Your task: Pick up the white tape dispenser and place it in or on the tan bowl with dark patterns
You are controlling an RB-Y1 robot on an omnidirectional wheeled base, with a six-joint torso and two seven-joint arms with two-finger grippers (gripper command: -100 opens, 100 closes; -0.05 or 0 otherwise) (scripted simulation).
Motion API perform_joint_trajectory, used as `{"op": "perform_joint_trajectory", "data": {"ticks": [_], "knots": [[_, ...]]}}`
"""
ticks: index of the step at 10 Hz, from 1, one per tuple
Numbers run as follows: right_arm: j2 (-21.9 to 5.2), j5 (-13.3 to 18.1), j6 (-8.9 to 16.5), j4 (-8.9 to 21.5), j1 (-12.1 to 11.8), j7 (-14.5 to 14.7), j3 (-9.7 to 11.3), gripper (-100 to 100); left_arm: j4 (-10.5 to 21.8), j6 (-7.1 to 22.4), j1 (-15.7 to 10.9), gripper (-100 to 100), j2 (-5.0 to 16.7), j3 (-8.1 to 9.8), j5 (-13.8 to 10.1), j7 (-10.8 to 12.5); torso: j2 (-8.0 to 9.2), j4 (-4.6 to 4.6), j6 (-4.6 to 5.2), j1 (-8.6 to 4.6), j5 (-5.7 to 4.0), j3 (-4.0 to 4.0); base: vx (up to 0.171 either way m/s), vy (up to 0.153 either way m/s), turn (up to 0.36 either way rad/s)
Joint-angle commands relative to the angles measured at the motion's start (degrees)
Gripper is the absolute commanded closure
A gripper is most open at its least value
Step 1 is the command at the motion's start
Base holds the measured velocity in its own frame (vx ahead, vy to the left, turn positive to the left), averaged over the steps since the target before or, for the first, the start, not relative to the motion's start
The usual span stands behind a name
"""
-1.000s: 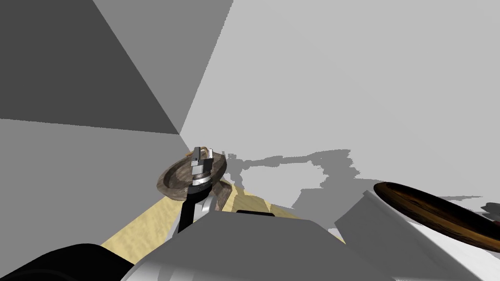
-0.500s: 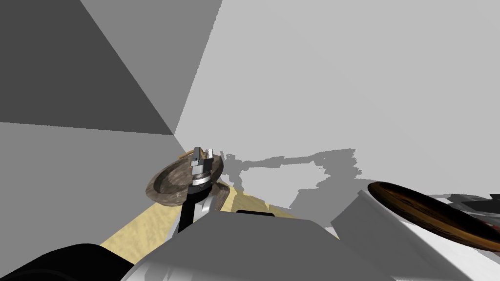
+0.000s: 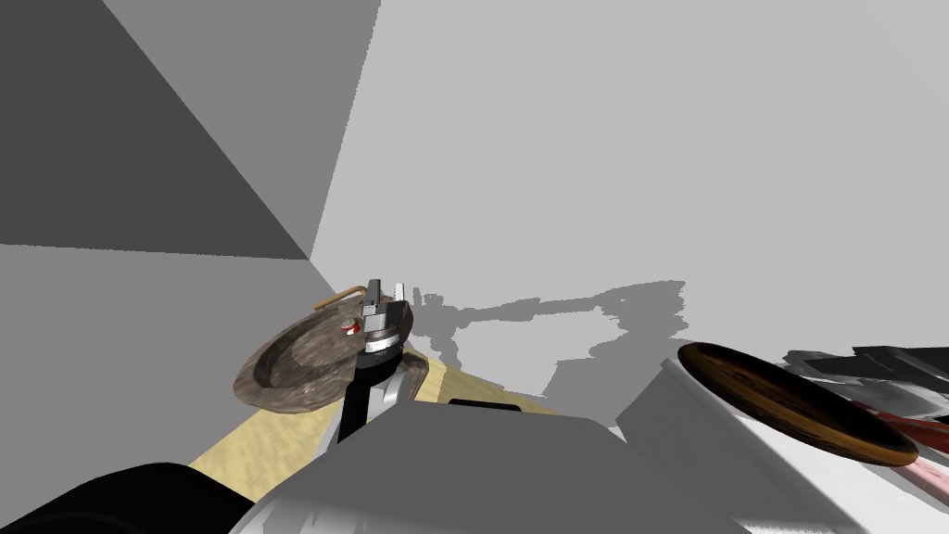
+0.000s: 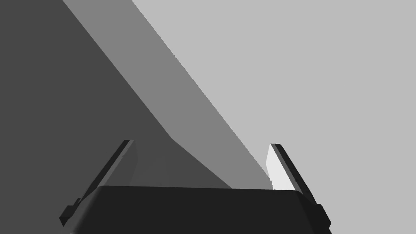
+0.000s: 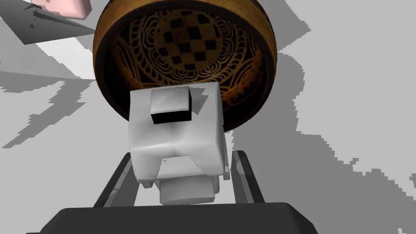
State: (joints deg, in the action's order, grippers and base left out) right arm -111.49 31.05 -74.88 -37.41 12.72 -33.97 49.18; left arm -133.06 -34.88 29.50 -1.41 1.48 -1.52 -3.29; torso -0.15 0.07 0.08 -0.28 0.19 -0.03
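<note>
In the right wrist view my right gripper (image 5: pixel 183 156) is shut on the white tape dispenser (image 5: pixel 174 130), its fingers pressing the dispenser's sides. Just beyond the dispenser lies the tan bowl (image 5: pixel 183 48), with a dark checker and scroll pattern inside; the dispenser covers part of its near rim. In the head view the same bowl (image 3: pixel 788 403) sits on a white top at the right. My left gripper (image 3: pixel 385 295) is raised at the left toward a wall corner, and its fingers (image 4: pixel 280 166) stand open and empty.
A grey-brown dish (image 3: pixel 292 362) rests on a tan wooden surface (image 3: pixel 269 431) under the left arm, with a small red and white thing (image 3: pixel 351 325) in it. A pink object (image 5: pixel 67 6) and dark, reddish things (image 3: pixel 890 366) lie past the bowl.
The head view has swung right: dish and bowl slid left in the picture, and more clutter shows at the far right. The left arm keeps its pose.
</note>
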Motion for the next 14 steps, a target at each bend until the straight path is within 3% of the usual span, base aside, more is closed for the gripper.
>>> {"op": "perform_joint_trajectory", "data": {"ticks": [1, 2, 3, 7, 8, 9, 12, 14], "knots": [[0.67, 1.58, -1.15, 1.09, 0.75, -0.4, -1.16, 100, 0.0, 0.0, 0.0, 0, 0.0, 0.0, 0.0, 0.0, 0.0, 0.0, 0.0, 0.0, 0.0, 0.0, 0.015, -0.025, 0.017], [0.33, 0.79, -0.57, 0.48, 0.41, -0.34, -0.64, 100, 0.0, 0.0, 0.0, 0, 0.0, 0.0, 0.0, 0.0, 0.08, 0.01, 0.0, 0.13, 0.04, 0.04, 0.004, -0.008, 0.009], [0.39, 0.85, -0.71, 0.53, 0.45, -0.39, -0.71, -100, 0.0, 0.0, 0.0, 0, 0.0, 0.0, 0.0, 0.0, 0.14, 0.03, 0.02, 0.24, 0.09, 0.08, 0.0, 0.0, 0.0], [0.39, 0.84, -0.7, 0.52, 0.45, -0.39, -0.71, -100, 0.0, 0.0, -0.01, 0, -0.01, -0.01, 0.0, 0.0, 0.21, 0.05, 0.03, 0.33, 0.12, 0.13, 0.0, 0.0, 0.0], [0.39, 0.84, -0.7, 0.52, 0.45, -0.39, -0.71, 0, 0.0, 0.0, -0.01, 0, -0.01, -0.01, 0.0, 0.0, 0.21, 0.05, 0.03, 0.34, 0.12, 0.13, 0.0, 0.0, 0.0], [-1.43, 0.7, -2.16, -0.09, 1.22, -1.12, -0.46, -100, 0.0, 0.0, -0.01, 0, -0.01, -0.01, 0.0, 0.0, 0.22, 0.05, 0.03, 0.34, 0.12, 0.13, 0.01, -0.016, 0.007], [-4.48, 0.48, -4.58, -1.09, 2.5, -2.34, -0.04, -100, 0.0, 0.0, 0.0, 0, 0.0, 0.0, 0.0, 0.0, 0.17, 0.04, 0.02, 0.26, 0.12, 0.1, 0.013, -0.032, 0.01], [-4.79, 0.51, -4.9, -1.2, 2.64, -2.51, -0.03, -100, 0.0, 0.0, 0.0, 0, 0.0, 0.0, 0.0, 0.0, 0.18, 0.04, 0.03, 0.24, 0.1, 0.11, 0.008, -0.022, 0.004]]}}
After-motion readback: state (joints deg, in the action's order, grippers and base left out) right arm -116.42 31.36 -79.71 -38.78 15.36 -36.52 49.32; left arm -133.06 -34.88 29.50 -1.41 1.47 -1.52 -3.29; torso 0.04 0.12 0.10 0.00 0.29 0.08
